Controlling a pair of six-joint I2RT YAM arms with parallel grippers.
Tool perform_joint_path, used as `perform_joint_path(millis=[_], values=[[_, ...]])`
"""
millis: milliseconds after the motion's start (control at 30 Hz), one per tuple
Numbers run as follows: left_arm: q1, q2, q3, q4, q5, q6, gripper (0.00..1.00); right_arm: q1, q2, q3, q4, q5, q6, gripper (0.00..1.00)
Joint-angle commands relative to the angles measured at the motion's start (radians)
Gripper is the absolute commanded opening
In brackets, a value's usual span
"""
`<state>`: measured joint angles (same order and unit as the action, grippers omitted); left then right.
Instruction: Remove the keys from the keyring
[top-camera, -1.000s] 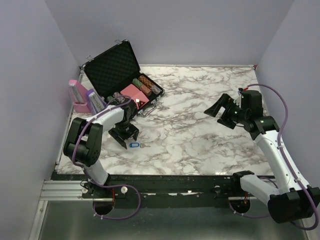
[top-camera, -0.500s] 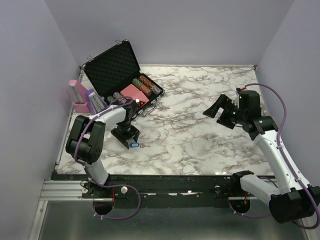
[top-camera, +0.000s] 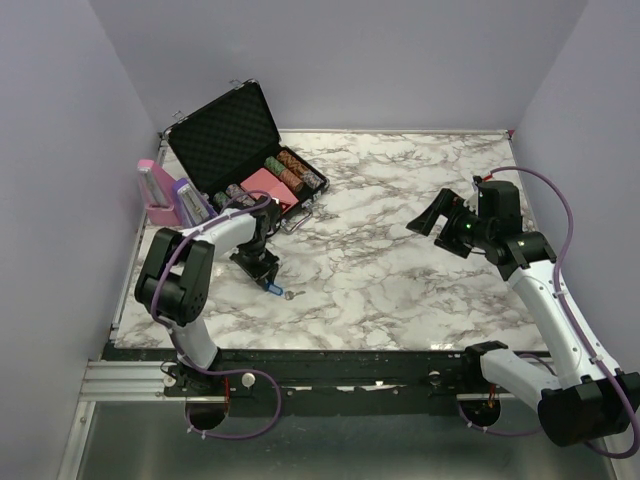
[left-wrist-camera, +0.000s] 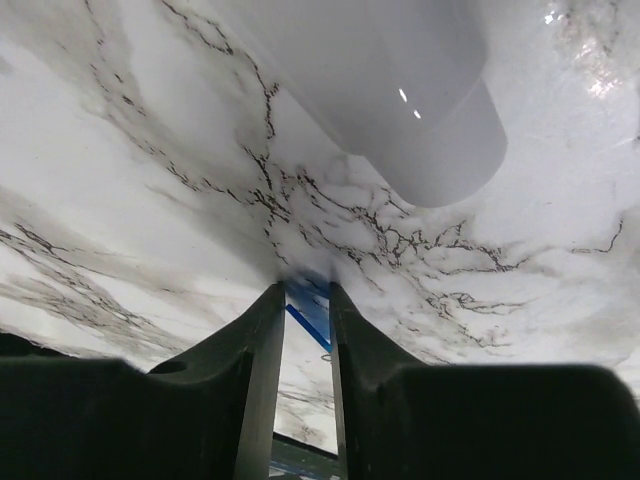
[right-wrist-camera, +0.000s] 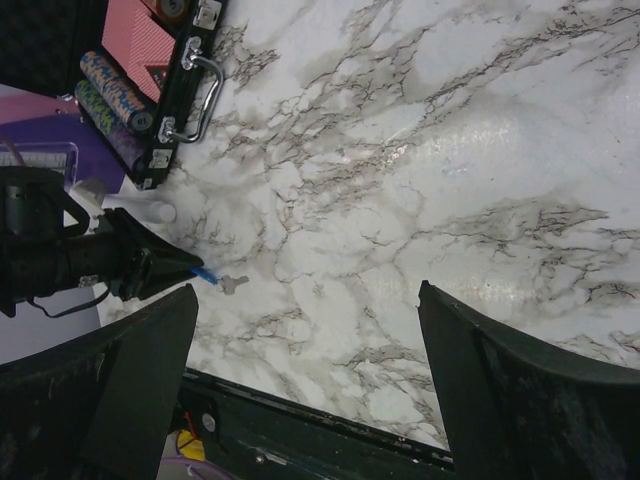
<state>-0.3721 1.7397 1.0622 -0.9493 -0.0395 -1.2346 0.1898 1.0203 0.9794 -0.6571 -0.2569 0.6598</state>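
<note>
**Left pincer closes on the blue tag**

Since a second ago the left gripper (top-camera: 266, 278) has slid a touch toward the near edge. It has drawn its fingers in from a wide stance to a narrow one, right on the keyring (top-camera: 271, 286), which lay loose on the marble. The right arm has not budged.

From above, we see the keyring's blue tag at the left fingertips, low over the marble table (top-camera: 400, 290) in its near-left part. A small silvery key (top-camera: 289, 295) lies just beside the tag, toward the near right. Whether it hangs on the ring we cannot tell. Behind, at the back left, sits the open black case (top-camera: 230, 135) with poker chips (top-camera: 287, 170) in rows. The right gripper (top-camera: 440, 228) hangs well apart over the right half, spread wide, holding nothing.

On the left wrist camera, the fingers (left-wrist-camera: 255, 350) stand narrow and the blue tag sits edge-on, pinched in the slot between them. A bit of the ring shows at the tag's end; the key is hidden from us here.

On the right wrist camera, its own fingers (right-wrist-camera: 130, 380) frame bare marble. Far left we catch the left pincer's tip on the tag, with the key just past it, flat on the table.
</note>
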Motion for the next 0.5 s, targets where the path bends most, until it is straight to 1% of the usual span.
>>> perform_joint_path(millis=[0, 167, 367, 400, 467], values=[[-0.014, 0.026, 0.018, -0.034, -0.01, 0.014, 0.31, 0.007, -0.002, 0.019, -0.016, 0.021, -0.019, 0.98], [-0.025, 0.034, 0.038, -0.043, -0.014, 0.024, 0.27, 0.005, -0.003, 0.018, -0.016, 0.022, -0.02, 0.98], [-0.04, 0.035, 0.07, -0.066, -0.025, 0.061, 0.02, 0.01, -0.008, 0.012, -0.003, 0.009, -0.02, 0.98], [-0.042, 0.024, 0.07, -0.068, -0.029, 0.07, 0.0, 0.011, -0.011, 0.012, 0.014, -0.01, -0.026, 0.98], [-0.042, 0.001, 0.061, -0.066, -0.023, 0.083, 0.0, 0.013, -0.014, 0.004, 0.037, -0.044, -0.032, 0.98]])
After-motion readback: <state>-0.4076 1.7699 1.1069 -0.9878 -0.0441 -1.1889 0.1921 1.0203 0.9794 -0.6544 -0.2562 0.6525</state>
